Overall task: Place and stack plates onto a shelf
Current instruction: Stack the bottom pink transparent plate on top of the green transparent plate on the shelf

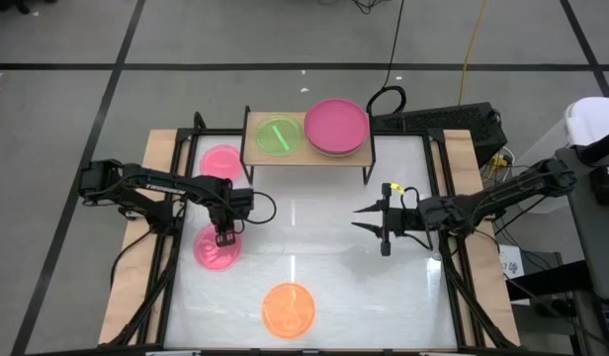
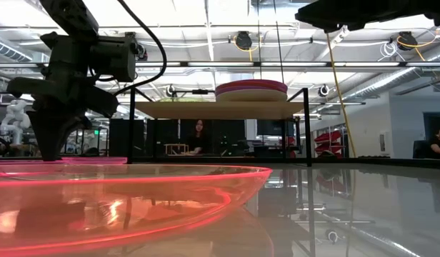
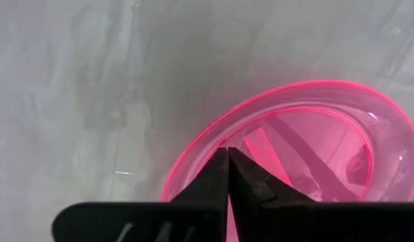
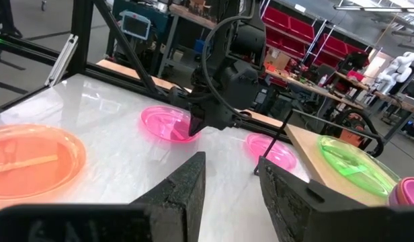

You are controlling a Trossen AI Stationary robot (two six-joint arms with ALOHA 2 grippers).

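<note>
The left gripper [image 1: 224, 237] hangs over the far rim of a translucent pink plate [image 1: 216, 247] on the left side of the white tabletop [image 1: 324, 287], its two dark fingers [image 3: 228, 176] clenched tip to tip right at the plate's edge; from the wrist view the rim seems to pass between them, though whether they truly pinch it is hard to tell. A second pink plate [image 1: 221, 160] lies farther back on the table, just beside the left end of the shelf [image 1: 257, 150]. An orange plate [image 1: 288, 310] sits alone near the front edge of the table, well apart from both arms. On the shelf's wooden board a translucent green plate [image 1: 279, 136] lies to the left, and a short stack topped by a magenta plate [image 1: 336, 126] lies to the right, with a pale plate showing under it. The right gripper [image 1: 372, 219] waits above the middle of the table, right of centre, fingers spread and holding nothing.
</note>
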